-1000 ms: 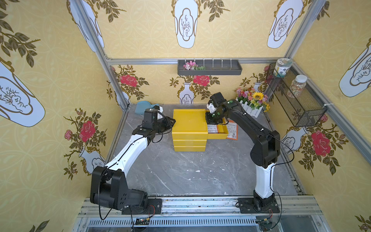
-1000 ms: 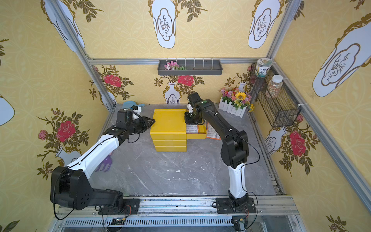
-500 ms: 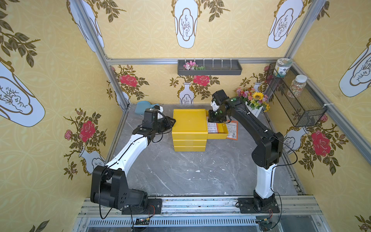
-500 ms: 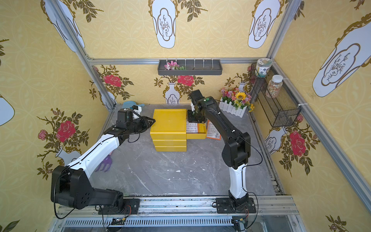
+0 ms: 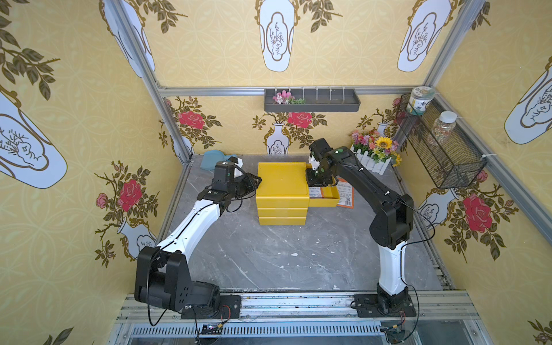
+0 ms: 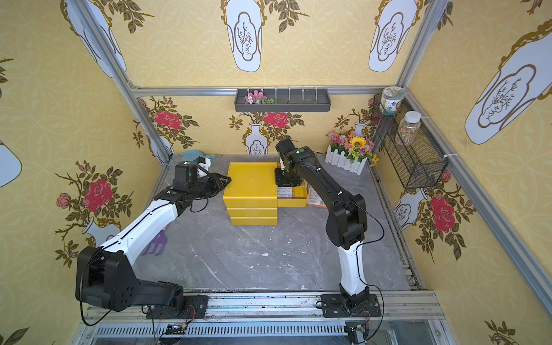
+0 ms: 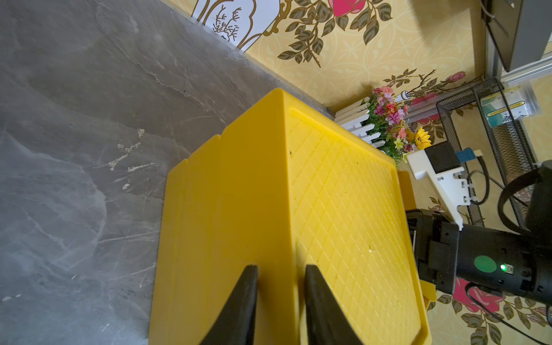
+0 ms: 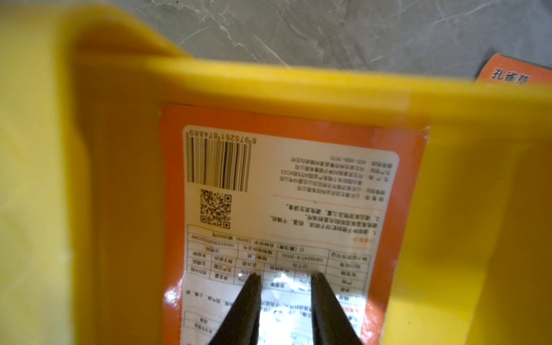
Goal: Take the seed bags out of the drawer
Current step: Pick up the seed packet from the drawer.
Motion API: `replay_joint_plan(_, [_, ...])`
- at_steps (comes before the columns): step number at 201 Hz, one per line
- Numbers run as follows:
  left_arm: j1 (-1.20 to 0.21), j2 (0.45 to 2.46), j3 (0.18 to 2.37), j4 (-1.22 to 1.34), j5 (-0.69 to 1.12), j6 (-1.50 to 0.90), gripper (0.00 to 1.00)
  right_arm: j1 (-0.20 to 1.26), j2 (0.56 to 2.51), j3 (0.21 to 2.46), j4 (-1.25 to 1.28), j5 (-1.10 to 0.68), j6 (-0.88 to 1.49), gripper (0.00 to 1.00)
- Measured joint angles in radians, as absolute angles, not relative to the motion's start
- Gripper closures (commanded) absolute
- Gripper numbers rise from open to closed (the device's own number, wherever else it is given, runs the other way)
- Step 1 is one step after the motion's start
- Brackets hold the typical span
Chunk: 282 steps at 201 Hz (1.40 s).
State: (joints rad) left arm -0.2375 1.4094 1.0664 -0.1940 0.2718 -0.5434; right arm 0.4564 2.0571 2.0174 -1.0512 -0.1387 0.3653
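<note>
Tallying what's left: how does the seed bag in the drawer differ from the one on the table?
The seed bag in the drawer lies inside the pulled-out top drawer; the seed bag on the table lies outside, beside it. The right gripper, jaws apart, is at the drawer bag; none is at the table bag. Both are orange-bordered, white printed panel up.

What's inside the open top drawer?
One seed bag lies flat, barcode side up, in the drawer, with the right gripper open over it. Anything beneath that bag, or in the part under the cabinet top, is hidden.
</note>
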Motion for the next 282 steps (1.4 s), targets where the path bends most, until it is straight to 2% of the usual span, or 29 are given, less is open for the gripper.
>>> replay_joint_plan(53, [-0.237, 1.408, 1.064, -0.189, 0.272, -0.547, 0.69, 0.411, 2.033, 1.985, -0.989, -0.264, 0.414, 0.66])
replay_joint_plan(84, [-0.237, 1.41, 1.066, -0.191, 0.273, -0.548, 0.69, 0.392, 2.009, 1.992, -1.0, -0.273, 0.415, 0.6])
replay_joint_plan(141, [-0.236, 1.417, 1.069, -0.194, 0.278, -0.547, 0.69, 0.405, 2.011, 2.041, -1.067, -0.166, 0.391, 0.5])
replay_joint_plan(282, [-0.236, 1.423, 1.08, -0.205, 0.282, -0.534, 0.69, 0.445, 2.081, 2.133, -1.155, -0.021, 0.377, 0.4])
